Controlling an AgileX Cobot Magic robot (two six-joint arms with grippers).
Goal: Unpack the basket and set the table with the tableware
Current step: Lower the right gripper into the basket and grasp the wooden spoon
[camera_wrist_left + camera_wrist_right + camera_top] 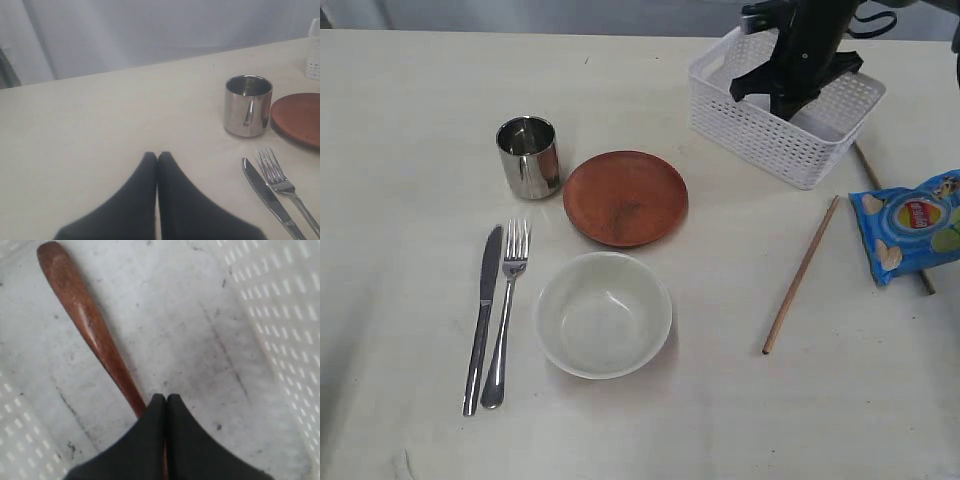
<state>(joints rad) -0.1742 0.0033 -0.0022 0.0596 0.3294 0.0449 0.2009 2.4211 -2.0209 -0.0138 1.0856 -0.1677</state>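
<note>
My right gripper point(786, 106) reaches down into the white basket point(772, 141). In the right wrist view its fingers point(166, 397) are shut on nothing, just above the handle of the reddish-brown wooden spoon point(85, 322), which lies on the basket floor point(200, 320). A sliver of handle shows below, between the fingers. On the table point(410, 120) stand the steel cup point(528, 157), plate point(625, 197) and cream bowl point(604, 313), with the knife point(483, 315) and fork point(506, 310) to their left. One chopstick point(801, 274) lies right of the bowl. My left gripper point(158, 155) is shut and empty over bare table near the cup point(247, 105).
A blue crisp packet point(910, 225) lies at the right edge, over part of a second chopstick point(868, 166). The left wrist view also shows the knife point(267, 197), the fork point(282, 185), the plate's rim point(299, 117) and a basket corner point(314, 50).
</note>
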